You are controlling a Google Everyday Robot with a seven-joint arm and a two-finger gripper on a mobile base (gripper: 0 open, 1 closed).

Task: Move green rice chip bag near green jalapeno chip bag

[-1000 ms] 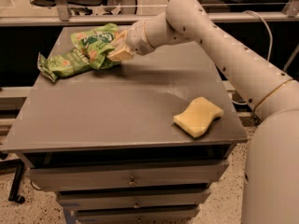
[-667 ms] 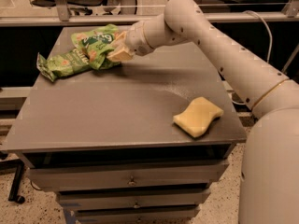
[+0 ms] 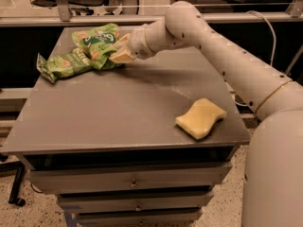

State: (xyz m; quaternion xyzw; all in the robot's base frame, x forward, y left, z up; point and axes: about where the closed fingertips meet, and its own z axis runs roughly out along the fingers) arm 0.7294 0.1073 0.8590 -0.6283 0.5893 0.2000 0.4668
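The green rice chip bag (image 3: 97, 40), puffy and bright light green, lies at the back left of the grey table (image 3: 118, 103). It rests partly on the flatter, darker green jalapeno chip bag (image 3: 64, 64), which stretches out to its left. My gripper (image 3: 120, 52) is at the right edge of the rice chip bag, touching or nearly touching it, low over the table. The white arm (image 3: 213, 46) reaches in from the right.
A yellow sponge (image 3: 201, 118) lies near the table's front right corner. Drawers (image 3: 132, 181) sit under the tabletop. A glass partition and a rail (image 3: 61, 18) run behind the table's back edge.
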